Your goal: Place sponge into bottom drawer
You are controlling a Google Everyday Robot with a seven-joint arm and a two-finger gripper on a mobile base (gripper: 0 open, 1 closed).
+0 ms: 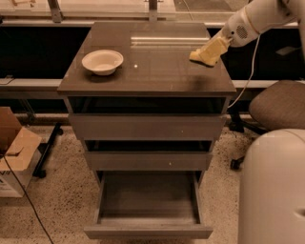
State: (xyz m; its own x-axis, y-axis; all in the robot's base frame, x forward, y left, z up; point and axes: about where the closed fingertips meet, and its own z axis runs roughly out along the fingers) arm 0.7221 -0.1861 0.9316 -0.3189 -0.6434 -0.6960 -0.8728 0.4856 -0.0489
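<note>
Jaws of the gripper look clamped on the sponge at the table top's 2 o'clock corner (long axis along the wrist); open bottom drawer sits way down at 6 o'clock.

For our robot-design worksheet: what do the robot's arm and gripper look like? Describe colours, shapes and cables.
The arm is smooth, rounded white casing, with a small dotted grille near the wrist; the thin pale cable hanging behind it isn't part of the arm. The gripper, over the right rear of the cabinet top, looks pale and tapered.
</note>
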